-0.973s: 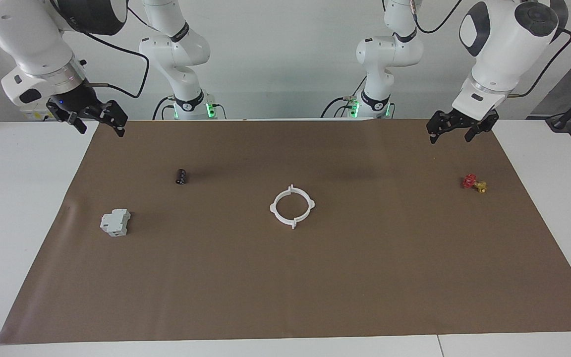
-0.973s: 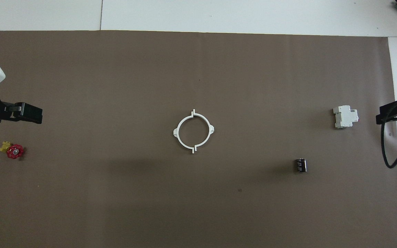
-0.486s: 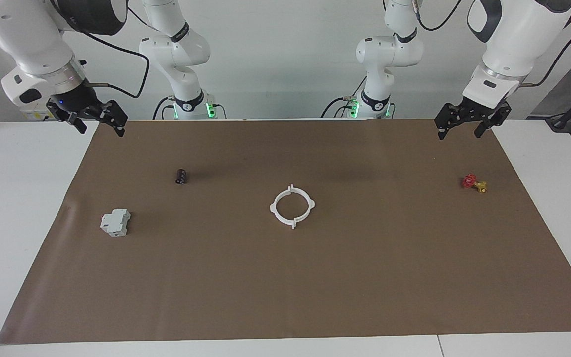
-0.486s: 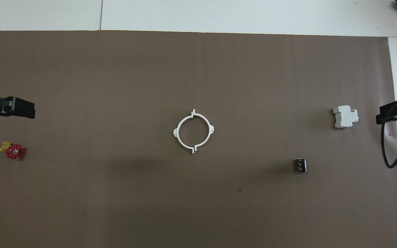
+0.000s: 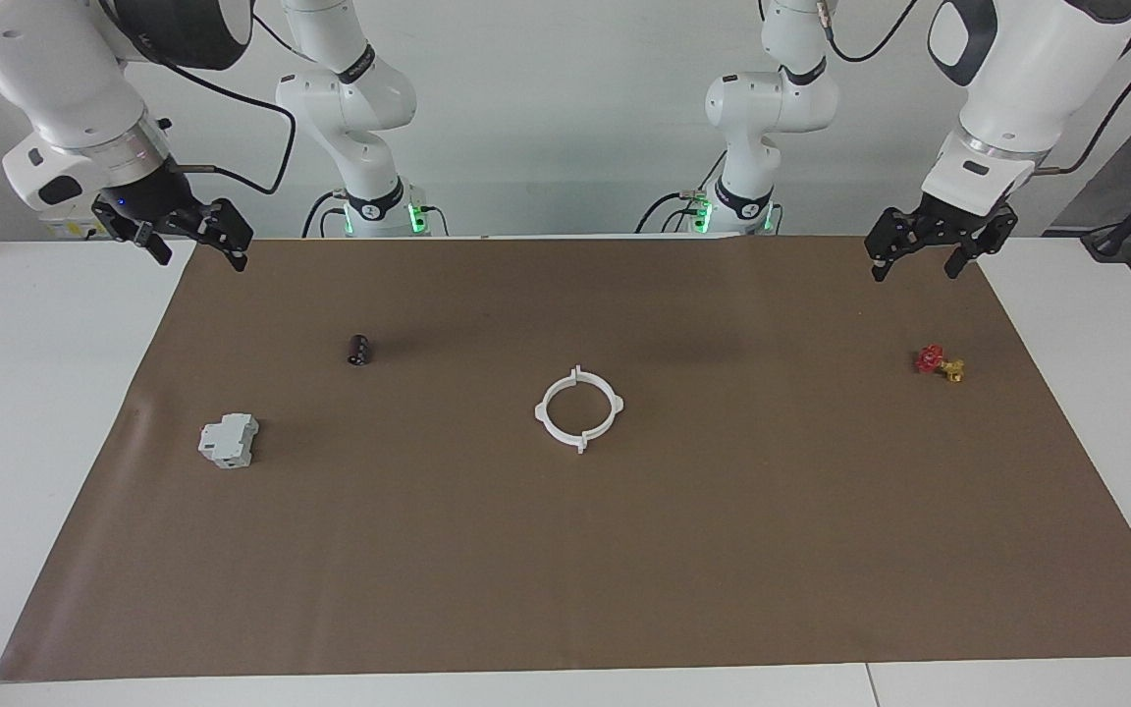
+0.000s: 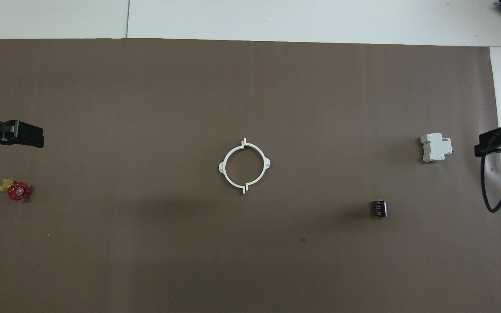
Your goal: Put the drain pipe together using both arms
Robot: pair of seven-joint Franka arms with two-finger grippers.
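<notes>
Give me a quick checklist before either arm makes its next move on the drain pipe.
1. Drain pipe flat on the mat, both halves together as a ring: ok.
2. Left gripper open, empty, raised over the mat's edge: ok.
3. Right gripper open, empty, raised: ok.
4. Valve, black cylinder and grey block apart from the ring: ok.
5. Halves locked at the tabs: cannot tell.

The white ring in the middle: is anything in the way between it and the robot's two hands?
Nothing visible is. Bare brown mat surrounds the white ring. The left gripper and right gripper hang open over the mat's side edges; the valve, black cylinder and grey block lie aside.
</notes>
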